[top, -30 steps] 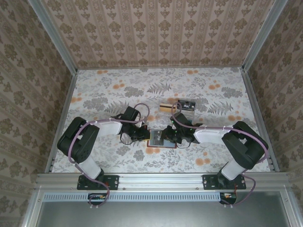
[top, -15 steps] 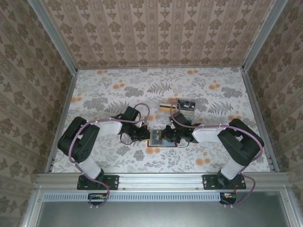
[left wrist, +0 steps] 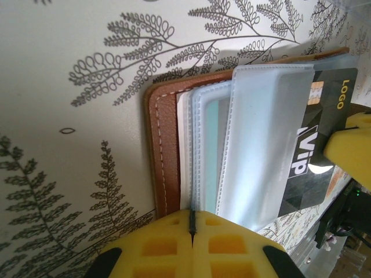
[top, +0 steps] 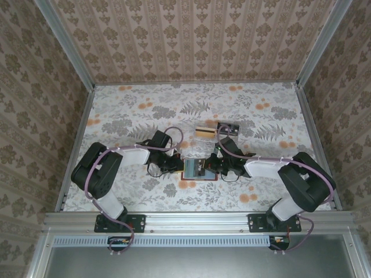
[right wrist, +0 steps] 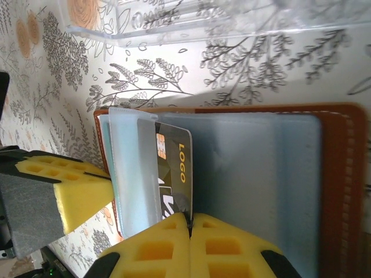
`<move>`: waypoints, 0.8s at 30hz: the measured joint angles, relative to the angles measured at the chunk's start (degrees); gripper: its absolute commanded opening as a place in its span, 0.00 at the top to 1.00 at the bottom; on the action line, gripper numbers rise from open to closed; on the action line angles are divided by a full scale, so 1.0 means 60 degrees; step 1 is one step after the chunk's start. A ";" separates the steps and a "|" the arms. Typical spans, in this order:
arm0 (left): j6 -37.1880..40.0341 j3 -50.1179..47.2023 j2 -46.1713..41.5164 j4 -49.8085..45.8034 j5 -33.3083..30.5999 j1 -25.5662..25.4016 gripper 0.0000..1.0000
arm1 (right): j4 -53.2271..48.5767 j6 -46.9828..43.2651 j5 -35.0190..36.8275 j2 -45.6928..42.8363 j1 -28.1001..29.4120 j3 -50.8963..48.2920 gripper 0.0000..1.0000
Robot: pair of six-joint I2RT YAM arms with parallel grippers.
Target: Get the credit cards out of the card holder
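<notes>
The right hand (right wrist: 189,223) was shut, its yellow pads pressed together on the near end of a dark card (right wrist: 174,165) printed with "LOGO" and a gold chip; that card stood partly out from under a frosted clear sleeve (right wrist: 134,168) of the card holder (right wrist: 339,174), which lay open and flat on the table (right wrist: 69,69), its light blue-grey lining framed by a stitched brown leather rim; the left hand (left wrist: 192,223) was shut as well, its pads pinched on the opposite edge of the card holder, where the brown cover and the stacked clear sleeves met; from the left wrist, several sleeves fanned across the lining, the widest one covering much of the dark card, and letters reading "VIP" showed beside it; whether other cards sat in the remaining sleeves could not be told; just beyond the card holder stood a clear tray (right wrist: 232,26), the table's fern print showing through its walls; from above, both hands met over the card holder near the middle of the table, and farther back a tan card (top: 202,131) and a second dark card (top: 229,127) lay side by side, apart from the card holder.
</notes>
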 measured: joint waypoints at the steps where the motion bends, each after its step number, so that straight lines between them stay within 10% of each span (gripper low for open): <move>1: 0.0000 0.0000 0.0000 -0.0004 0.0004 0.0000 1.00 | -0.0047 -0.0044 -0.0007 -0.0084 -0.0051 -0.0055 0.95; 17: 0.0047 0.0015 0.0000 -0.0047 0.0000 0.0007 1.00 | -0.1574 -0.0936 -0.0055 -0.2215 -0.0918 -0.0561 0.96; 24: 0.0251 0.0262 -0.0011 -0.0448 0.0000 0.0073 0.74 | -0.3748 -0.2273 0.0280 -0.3362 -0.0998 0.0444 1.00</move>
